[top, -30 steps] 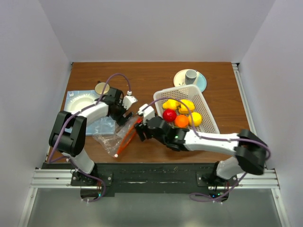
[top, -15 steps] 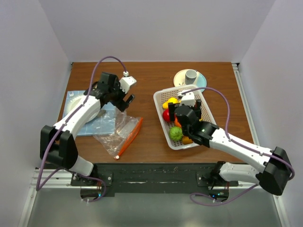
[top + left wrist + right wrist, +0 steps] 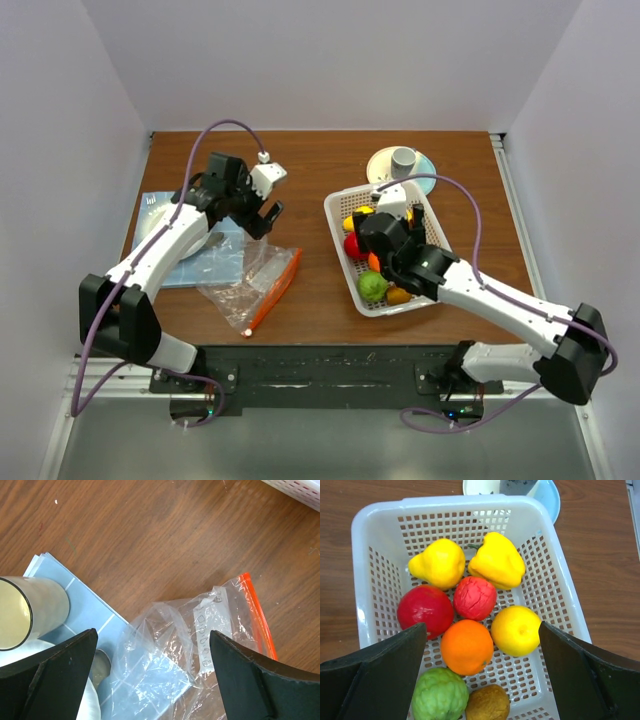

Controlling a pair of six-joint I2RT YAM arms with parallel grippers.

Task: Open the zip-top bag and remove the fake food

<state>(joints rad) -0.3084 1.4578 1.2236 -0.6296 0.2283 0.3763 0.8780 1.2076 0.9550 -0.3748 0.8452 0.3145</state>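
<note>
Eight fake food (image 3: 475,598) pieces crowd the basket (image 3: 455,502), zip-top bag (image 3: 250,285) well apart.

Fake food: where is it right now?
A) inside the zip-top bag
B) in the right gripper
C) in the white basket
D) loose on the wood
C: the fake food lies together in the white basket, and the clear zip-top bag shows no food inside.

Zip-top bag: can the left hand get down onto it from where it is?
Probably yes. The left hand hangs open right over the zip-top bag, which lies uncovered on the table, one edge over the blue mat. The right hand is off over the white basket, out of the way.
</note>
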